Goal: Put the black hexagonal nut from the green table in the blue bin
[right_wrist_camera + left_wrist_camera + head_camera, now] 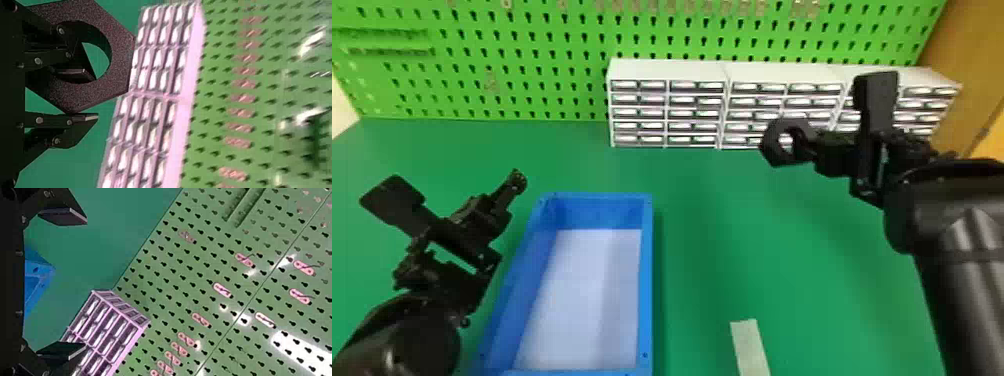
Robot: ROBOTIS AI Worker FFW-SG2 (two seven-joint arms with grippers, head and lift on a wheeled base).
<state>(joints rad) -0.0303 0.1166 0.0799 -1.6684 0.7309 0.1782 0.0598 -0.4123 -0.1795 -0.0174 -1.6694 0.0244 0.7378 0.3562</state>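
The black hexagonal nut (771, 146) is off the green table (712, 225), held up by my right gripper (811, 146) to the right of and beyond the blue bin (647, 280). In the right wrist view my right gripper (83, 96) is shut on one side of the nut (120, 51), with one finger showing through its round hole and the other outside its edge. My left gripper (457, 210) hovers by the bin's far left corner. The left wrist view has this gripper (80, 284) open with nothing between its fingers, the bin's corner (42, 268) beyond.
White drawer cabinets (667, 72) line the table's back edge, behind the right gripper, against a green pegboard (532, 60). A pale strip (749, 345) lies on the table near the front, right of the bin. Bare table stretches between bin and right arm.
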